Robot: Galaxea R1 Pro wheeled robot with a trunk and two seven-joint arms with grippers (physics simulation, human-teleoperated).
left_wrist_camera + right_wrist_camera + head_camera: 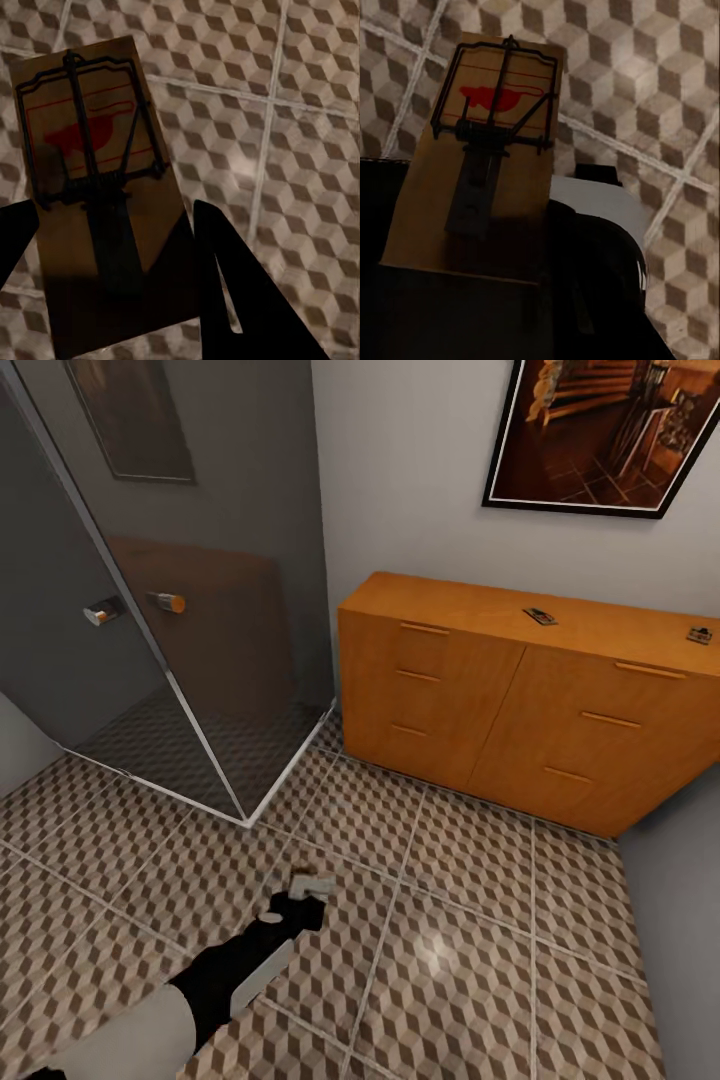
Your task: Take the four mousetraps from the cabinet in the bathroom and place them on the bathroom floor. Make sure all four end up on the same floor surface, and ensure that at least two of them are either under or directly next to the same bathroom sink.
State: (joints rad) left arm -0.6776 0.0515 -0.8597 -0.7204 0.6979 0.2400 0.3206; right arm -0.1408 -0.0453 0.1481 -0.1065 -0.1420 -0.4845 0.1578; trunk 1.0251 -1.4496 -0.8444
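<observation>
The left gripper [112, 232], two dark fingers seen in the left wrist view, is closed across the width of a flat tan wooden mousetrap [101, 187] with black wire and a red mark, one finger at each long edge of the board, so the gap between them is just the board's width. The right gripper [465, 247] likewise has hold of a second such mousetrap [491, 150], pinched at its lower end with the wire end sticking out over the floor; its fingers are mostly hidden by the board and the dark body around it. Both traps hang above the bathroom floor [470, 950] of cube-patterned brown and beige tiles, not yet laid on it. In the head view the left arm reaches low over the tiles, and two more small mousetraps [540, 616] lie on top of the low orange-brown wooden cabinet [450, 690], the further one [699, 634] near its far end. These boards look light, thin and stiff; a grip across the bare wood edges, clear of the sprung wire, seems safest, since the smooth wood could slip or pivot between narrow fingers. A grey glass shower screen [200, 620] stands beside the cabinet.
</observation>
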